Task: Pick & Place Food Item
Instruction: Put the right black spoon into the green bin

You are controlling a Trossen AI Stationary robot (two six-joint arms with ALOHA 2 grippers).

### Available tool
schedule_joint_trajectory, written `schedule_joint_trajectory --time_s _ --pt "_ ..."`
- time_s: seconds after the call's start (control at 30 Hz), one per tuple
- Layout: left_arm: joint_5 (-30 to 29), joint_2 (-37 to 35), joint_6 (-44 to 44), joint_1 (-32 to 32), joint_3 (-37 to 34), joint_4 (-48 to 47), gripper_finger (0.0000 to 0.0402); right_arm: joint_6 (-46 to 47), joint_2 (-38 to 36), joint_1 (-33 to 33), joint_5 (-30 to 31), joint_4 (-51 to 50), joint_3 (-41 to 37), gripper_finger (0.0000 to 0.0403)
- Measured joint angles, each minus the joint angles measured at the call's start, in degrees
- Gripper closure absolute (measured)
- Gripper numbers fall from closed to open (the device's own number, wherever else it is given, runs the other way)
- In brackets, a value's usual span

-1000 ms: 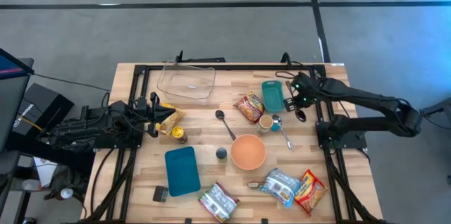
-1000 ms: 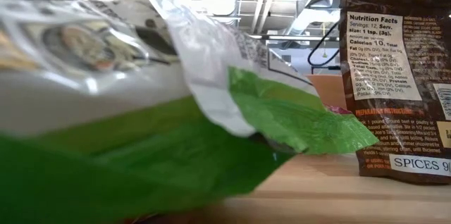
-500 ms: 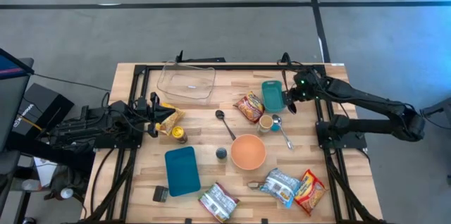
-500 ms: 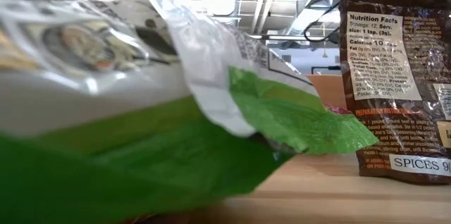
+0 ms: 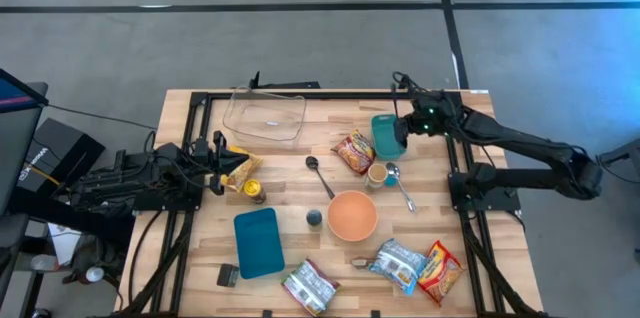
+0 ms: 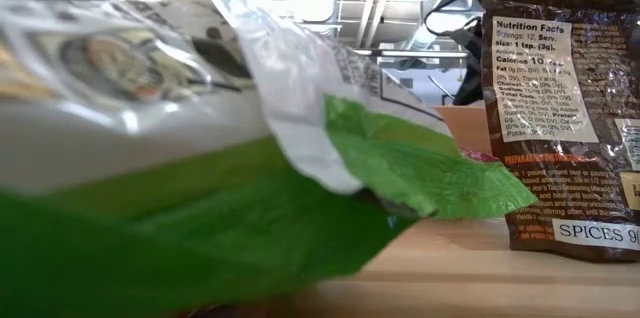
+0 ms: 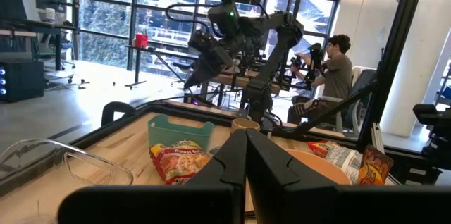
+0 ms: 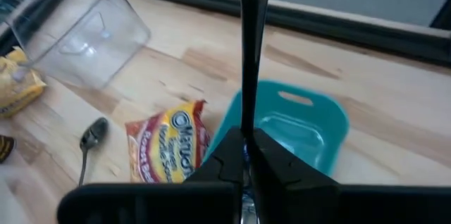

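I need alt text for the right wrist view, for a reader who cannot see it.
The right gripper, shut, hangs over a teal container on the wooden table. Beside the container lie a ramen packet, a spoon and a clear container.

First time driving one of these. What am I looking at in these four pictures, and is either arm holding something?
Two dark robot arms work at a wooden table. The overhead picture shows everything: the left hand, shut and empty, waits at the left edge; the right hand hangs above the teal tub, shut on a thin dark utensil, likely a spoon. Nearby lie a ramen packet, an orange bowl and a clear container. Two pictures come from wrist cameras. The table-level picture is mostly blocked by a green bag and a spice pouch.
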Motion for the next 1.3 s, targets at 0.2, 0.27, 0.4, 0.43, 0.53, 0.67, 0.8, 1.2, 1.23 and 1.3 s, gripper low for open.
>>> schedule_joint_trajectory --time_s 0.2,0.27,0.4,0.43,0.53,0.67,0.8,1.2,1.23,1.3 --pt "0.0 0.0 0.0 0.0 0.0 0.0 0.0401 -2.7 4.8 0.0 0.0 4.9 0.0 0.0398" --pt "0.0 0.0 0.0 0.0 0.0 0.0 0.0401 -3.2 6.7 -0.1 0.4 6.0 0.0 0.0398" --pt "0.0 0.0 0.0 0.0 0.0 0.0 0.0401 -5.3 10.2 -0.3 1.8 7.9 0.0 0.0398" --pt "0.0 0.0 0.0 0.0 0.0 0.0 0.0401 -5.8 10.8 -0.5 1.8 8.3 0.0 0.0398" --pt "0.0 0.0 0.0 0.0 0.0 0.0 0.0401 -6.0 13.1 -1.0 1.9 8.6 0.0 0.0398" --pt "0.0 0.0 0.0 0.0 0.0 0.0 0.0401 -6.0 16.0 -1.3 2.0 10.4 0.0 0.0398" --pt "0.0 0.0 0.0 0.0 0.0 0.0 0.0401 -6.1 18.4 -1.3 2.0 11.4 0.0 0.0398" --pt "0.0 0.0 0.0 0.0 0.0 0.0 0.0401 -7.5 22.9 -1.3 2.8 10.8 0.0 0.0398" --pt "0.0 0.0 0.0 0.0 0.0 0.0 0.0401 -7.6 22.9 -1.3 2.8 10.8 0.0 0.0398" --pt "0.0 0.0 0.0 0.0 0.0 0.0 0.0401 -8.6 22.8 -1.1 2.8 11.1 0.0 0.0398"
